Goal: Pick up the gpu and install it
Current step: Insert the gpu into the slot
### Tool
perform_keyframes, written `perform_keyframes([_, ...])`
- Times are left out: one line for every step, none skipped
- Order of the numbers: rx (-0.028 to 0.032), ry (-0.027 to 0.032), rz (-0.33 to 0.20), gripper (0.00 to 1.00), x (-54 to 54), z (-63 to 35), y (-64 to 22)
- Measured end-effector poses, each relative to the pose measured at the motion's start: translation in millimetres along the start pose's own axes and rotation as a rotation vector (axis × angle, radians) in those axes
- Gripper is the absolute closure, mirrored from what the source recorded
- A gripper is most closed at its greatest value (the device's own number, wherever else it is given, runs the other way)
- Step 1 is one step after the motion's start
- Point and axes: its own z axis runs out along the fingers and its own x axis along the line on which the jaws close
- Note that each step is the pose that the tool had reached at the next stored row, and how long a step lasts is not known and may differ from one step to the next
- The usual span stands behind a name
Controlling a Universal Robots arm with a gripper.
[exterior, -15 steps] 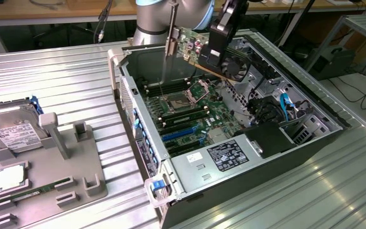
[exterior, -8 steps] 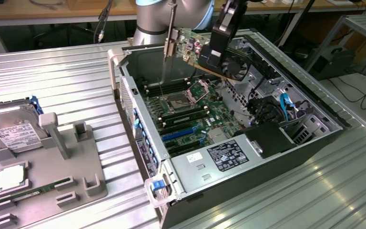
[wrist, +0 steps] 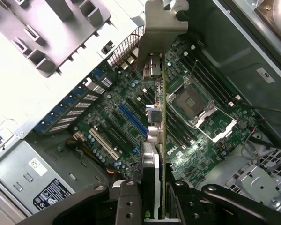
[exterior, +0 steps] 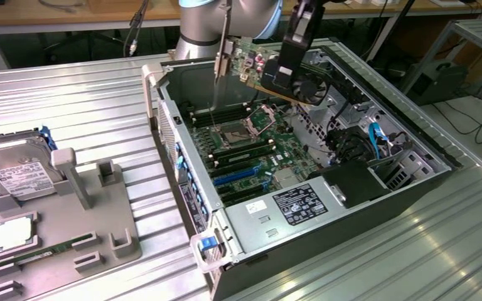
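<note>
Install step, mid-carry: the fingers are clenched on the gpu — the card sits edge-on between them. It is held in the air over the open case, with the motherboard beneath the fingers. By my judgement, seating calls for lining the card's edge with the blue slot — square, not tilted.

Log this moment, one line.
gripper: shut on black-fanned gpu card | card: held above green motherboard in black computer case | not seated
</note>
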Motion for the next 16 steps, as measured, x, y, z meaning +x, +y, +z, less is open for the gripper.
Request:
perform_keyframes([0.0, 0.0003, -0.007, 0.72, 0.0, 0.0, 0.0])
perform_keyframes([0.0, 0.0004, -0.014, 0.72, 0.0, 0.0, -0.1])
perform_keyframes([-0.0001, 0.0006, -0.017, 0.72, 0.0, 0.0, -0.1])
perform_keyframes([0.0, 0.0008, -0.022, 0.72, 0.0, 0.0, -0.1])
perform_keyframes([-0.0001, 0.001, -0.027, 0.72, 0.0, 0.0, -0.1])
perform_keyframes([-0.0001, 0.0012, -0.034, 0.72, 0.0, 0.0, -0.1])
perform_keyframes([-0.0001, 0.0016, -0.043, 0.72, 0.0, 0.0, 0.0])
perform_keyframes([-0.0002, 0.0021, -0.059, 0.72, 0.0, 0.0, 0.0])
perform_keyframes([-0.0003, 0.0027, -0.074, 0.72, -0.1, 0.0, -0.2])
perform_keyframes([-0.0003, 0.0032, -0.087, 0.72, -0.1, 0.0, -0.2])
perform_keyframes([-0.0003, 0.0034, -0.091, 0.72, -0.1, 0.0, -0.2])
perform_keyframes([-0.0004, 0.0035, -0.094, 0.72, -0.2, 0.0, -0.2])
perform_keyframes([-0.0004, 0.0037, -0.099, 0.72, -0.3, 0.0, -0.4])
perform_keyframes([-0.0004, 0.0038, -0.103, 0.72, -0.4, 0.0, -0.4])
perform_keyframes([-0.0004, 0.0039, -0.107, 0.72, -0.5, 0.0, -0.5])
perform_keyframes([-0.0004, 0.0042, -0.112, 0.72, -0.6, 0.0, -0.6])
